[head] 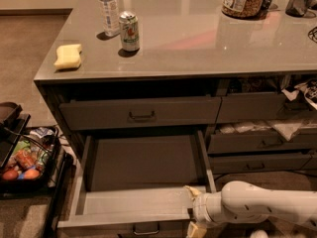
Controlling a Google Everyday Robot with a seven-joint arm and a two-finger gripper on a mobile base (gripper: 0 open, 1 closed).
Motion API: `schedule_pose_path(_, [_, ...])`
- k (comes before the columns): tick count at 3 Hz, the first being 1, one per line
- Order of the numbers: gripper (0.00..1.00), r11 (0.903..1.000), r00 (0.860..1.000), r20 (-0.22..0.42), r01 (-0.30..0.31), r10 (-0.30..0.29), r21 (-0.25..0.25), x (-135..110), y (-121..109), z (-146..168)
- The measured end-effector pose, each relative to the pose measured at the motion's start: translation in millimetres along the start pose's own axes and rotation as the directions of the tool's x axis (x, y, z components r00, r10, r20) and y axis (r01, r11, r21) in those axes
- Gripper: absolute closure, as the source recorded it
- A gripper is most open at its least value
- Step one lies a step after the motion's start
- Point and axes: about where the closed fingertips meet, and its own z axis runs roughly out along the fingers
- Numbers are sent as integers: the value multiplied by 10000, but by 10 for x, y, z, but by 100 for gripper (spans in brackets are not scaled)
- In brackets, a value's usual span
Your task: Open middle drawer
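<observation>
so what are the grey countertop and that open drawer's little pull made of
Grey glossy countertop: polished stone or laminate, given its mirror-like reflections. Small rectangular pull on the open grey-brown middle drawer: likely metal, dull sheen. The gripper sits at that drawer's front corner.
</observation>
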Motion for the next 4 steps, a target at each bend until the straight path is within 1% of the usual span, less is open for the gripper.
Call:
schedule_pose_path(1, [0, 10000, 10000, 0, 2, -2, 1, 0, 0, 0])
schedule_pose_path(2, [0, 9967, 9974, -55, 719, -718, 368, -179, -184, -95])
schedule_pose_path(3, [0, 9750, 9823, -232, 1875, -1860, 1196, -534, -489, -371])
schedule_pose_path(4, [0, 9369, 9615, -576, 2746, -2685, 2163, -841, -798, -750])
